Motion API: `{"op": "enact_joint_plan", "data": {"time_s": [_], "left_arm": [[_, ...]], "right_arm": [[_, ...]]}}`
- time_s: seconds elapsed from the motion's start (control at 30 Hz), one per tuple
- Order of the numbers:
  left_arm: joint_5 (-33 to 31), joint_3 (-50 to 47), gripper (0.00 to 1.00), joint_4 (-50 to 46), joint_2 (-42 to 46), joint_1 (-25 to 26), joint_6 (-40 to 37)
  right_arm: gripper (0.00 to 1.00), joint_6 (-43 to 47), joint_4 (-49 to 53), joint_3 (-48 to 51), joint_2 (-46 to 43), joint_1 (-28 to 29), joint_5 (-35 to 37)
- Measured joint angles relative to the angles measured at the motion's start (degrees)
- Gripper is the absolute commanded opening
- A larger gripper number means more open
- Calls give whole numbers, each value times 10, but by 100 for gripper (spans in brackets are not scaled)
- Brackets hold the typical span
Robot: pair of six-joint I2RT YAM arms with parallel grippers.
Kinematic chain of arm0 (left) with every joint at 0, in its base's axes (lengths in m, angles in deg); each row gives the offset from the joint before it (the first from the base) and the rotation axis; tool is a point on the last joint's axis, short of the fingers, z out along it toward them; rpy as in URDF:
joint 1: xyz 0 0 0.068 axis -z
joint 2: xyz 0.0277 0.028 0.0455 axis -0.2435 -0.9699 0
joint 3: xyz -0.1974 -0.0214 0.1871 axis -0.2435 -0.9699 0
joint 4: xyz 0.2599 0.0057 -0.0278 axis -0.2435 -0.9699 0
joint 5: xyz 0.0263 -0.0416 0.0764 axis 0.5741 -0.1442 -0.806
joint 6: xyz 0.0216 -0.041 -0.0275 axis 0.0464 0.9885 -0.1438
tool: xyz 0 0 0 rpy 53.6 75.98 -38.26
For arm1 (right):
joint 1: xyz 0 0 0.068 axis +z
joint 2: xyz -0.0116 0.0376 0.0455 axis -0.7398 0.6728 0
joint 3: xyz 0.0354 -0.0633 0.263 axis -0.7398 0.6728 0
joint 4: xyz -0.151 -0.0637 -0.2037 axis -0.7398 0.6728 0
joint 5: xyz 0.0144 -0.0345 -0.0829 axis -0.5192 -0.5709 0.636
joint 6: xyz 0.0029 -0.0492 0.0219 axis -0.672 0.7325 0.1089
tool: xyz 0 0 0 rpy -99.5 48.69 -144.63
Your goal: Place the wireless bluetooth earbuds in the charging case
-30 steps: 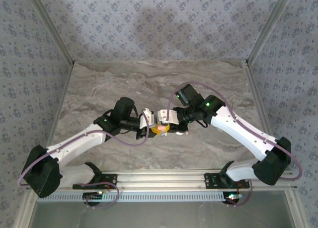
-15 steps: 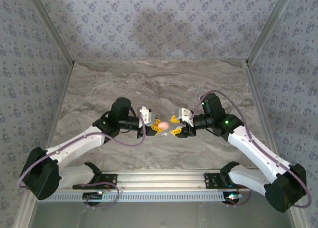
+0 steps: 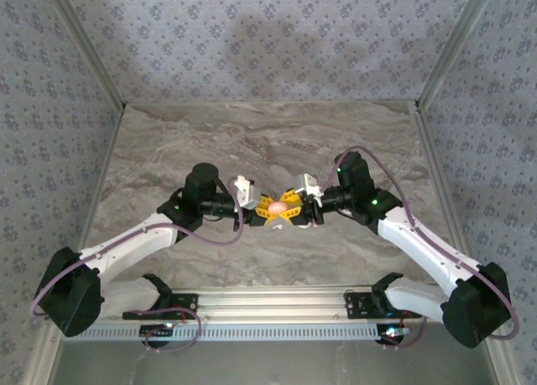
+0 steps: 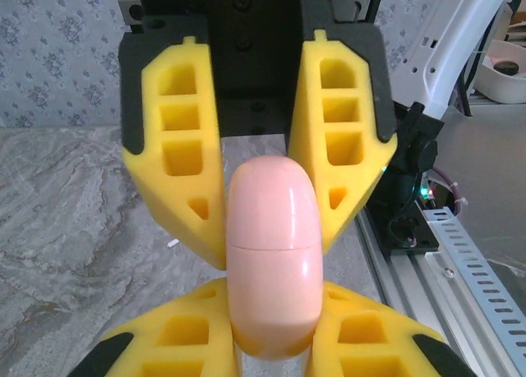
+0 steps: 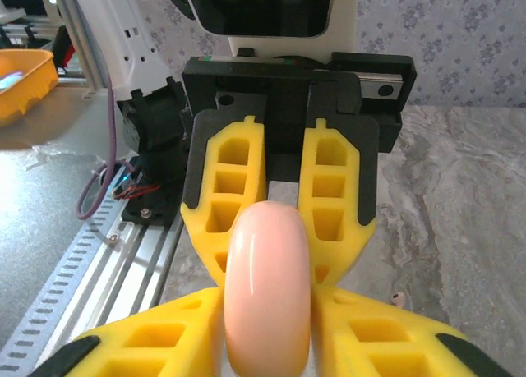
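Nearest me, by the rail (image 3: 268, 299), my two arms angled inward across the table (image 3: 252, 142), their tips facing each other at its middle. My left gripper (image 4: 273, 288) was clamped on one end of the pink case (image 4: 273, 254), with a yellow finger pressed flat against each side. My right gripper (image 5: 267, 299) faced it head-on. Its own fingers were closing around the other end of the same case, so the case sat between the two pairs of fingers. The case was closed, with a thin seam running across its middle. Below the fingers, a tiny white earbud (image 5: 399, 297) lay loose on the surface, apart from the case. It was too small for me to tell which way it lay. Behind all this stood the patterned walls.
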Motion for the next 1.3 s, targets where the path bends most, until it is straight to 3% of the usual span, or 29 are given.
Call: {"op": "enact_joint_plan", "data": {"time_s": [0.13,0.27,0.33,0.7,1.3], "left_arm": [[0,0,21,7,0,-2,7],[-3,0,38,6,0,-2,7],[-7,0,40,0,0,-3,5],[-15,0,40,-28,0,-3,-10],[-15,0,35,-41,0,-3,-17]], "right_arm": [[11,8,14,-10,4,-5,-7],[11,40,71,-36,8,-5,2],[11,62,106,-53,8,-5,18],[13,122,214,-98,23,12,93],[13,128,210,-103,49,26,89]]}}
